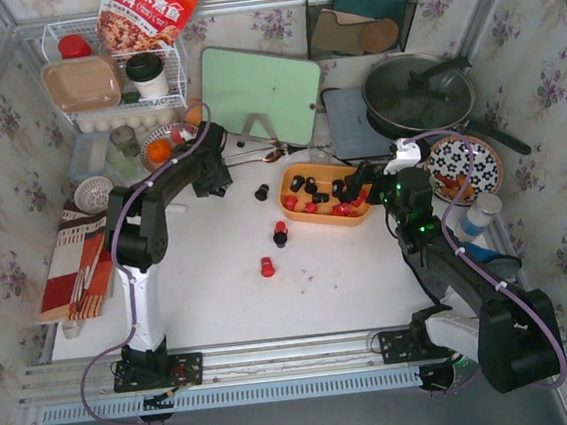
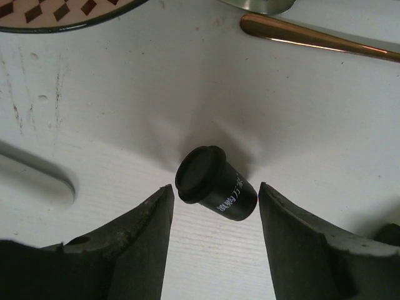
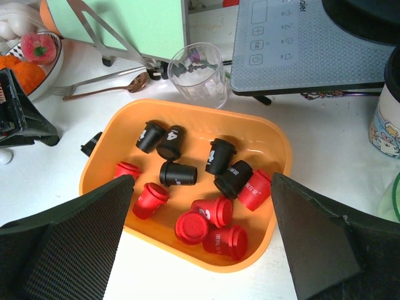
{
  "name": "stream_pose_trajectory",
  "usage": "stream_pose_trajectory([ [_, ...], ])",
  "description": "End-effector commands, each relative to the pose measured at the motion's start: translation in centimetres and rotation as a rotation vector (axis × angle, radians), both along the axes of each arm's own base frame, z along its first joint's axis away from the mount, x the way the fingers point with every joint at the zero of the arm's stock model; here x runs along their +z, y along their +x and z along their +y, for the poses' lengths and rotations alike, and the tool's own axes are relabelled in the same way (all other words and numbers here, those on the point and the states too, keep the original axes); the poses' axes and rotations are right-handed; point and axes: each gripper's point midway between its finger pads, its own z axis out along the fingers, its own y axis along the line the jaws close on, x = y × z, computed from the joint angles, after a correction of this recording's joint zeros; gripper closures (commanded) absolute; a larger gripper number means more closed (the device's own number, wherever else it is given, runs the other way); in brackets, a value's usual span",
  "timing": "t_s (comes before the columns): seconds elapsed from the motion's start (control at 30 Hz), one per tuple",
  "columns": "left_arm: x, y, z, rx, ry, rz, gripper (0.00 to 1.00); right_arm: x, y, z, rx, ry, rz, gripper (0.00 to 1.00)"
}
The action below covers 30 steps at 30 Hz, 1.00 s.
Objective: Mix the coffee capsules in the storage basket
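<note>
The orange storage basket (image 1: 293, 211) lies at mid-table and holds several red and black coffee capsules (image 3: 215, 211). My right gripper (image 3: 201, 187) hangs open and wide over the basket's (image 3: 275, 144) near side, touching nothing; the top view shows it (image 1: 360, 190) at the basket's right end. My left gripper (image 1: 215, 184) is down at the table left of the basket. Its jaws stand open on either side of a black capsule (image 2: 215, 184) lying on its side, with a gap on each side. More capsules lie loose on the table: a black one (image 1: 261, 191), a red and black pair (image 1: 281, 235), a red one (image 1: 267, 266).
A clear glass (image 3: 199, 74) stands just behind the basket. A copper spoon (image 2: 312, 40) and a fruit bowl (image 1: 161, 144) lie close behind the left gripper. Further back are a green cutting board (image 1: 262, 94), a cooktop (image 1: 356, 125), a pan (image 1: 418, 94) and a wire rack (image 1: 115, 78).
</note>
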Motion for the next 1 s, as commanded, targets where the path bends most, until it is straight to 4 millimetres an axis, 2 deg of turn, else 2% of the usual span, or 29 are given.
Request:
stream_pose_trajectory([
  [0.0, -0.7, -0.3, 0.1, 0.006, 0.001, 0.025, 0.41, 1.0, 0.2, 0.3, 0.015, 0.002, -0.036, 0.02],
  [0.13, -1.4, -0.5, 0.2, 0.005, 0.006, 0.036, 0.44, 1.1, 0.2, 0.3, 0.016, 0.002, -0.039, 0.02],
  [0.37, -2.4, -0.8, 0.3, 0.0, 0.011, 0.046, 0.62, 1.1, 0.2, 0.2, 0.011, 0.002, -0.038, 0.0],
  [0.6, -2.4, -1.4, 0.3, -0.021, 0.005, 0.035, 0.83, 1.2, 0.2, 0.2, 0.009, 0.003, -0.04, 0.0],
  [0.73, -0.6, -1.6, -0.3, -0.059, 0.001, -0.022, 0.9, 1.3, 0.2, 0.1, 0.002, 0.001, -0.04, 0.0],
  [0.97, 2.2, -1.6, 0.5, -0.077, 0.056, -0.097, 0.89, 1.4, 0.2, 0.1, 0.004, 0.002, -0.043, 0.0],
])
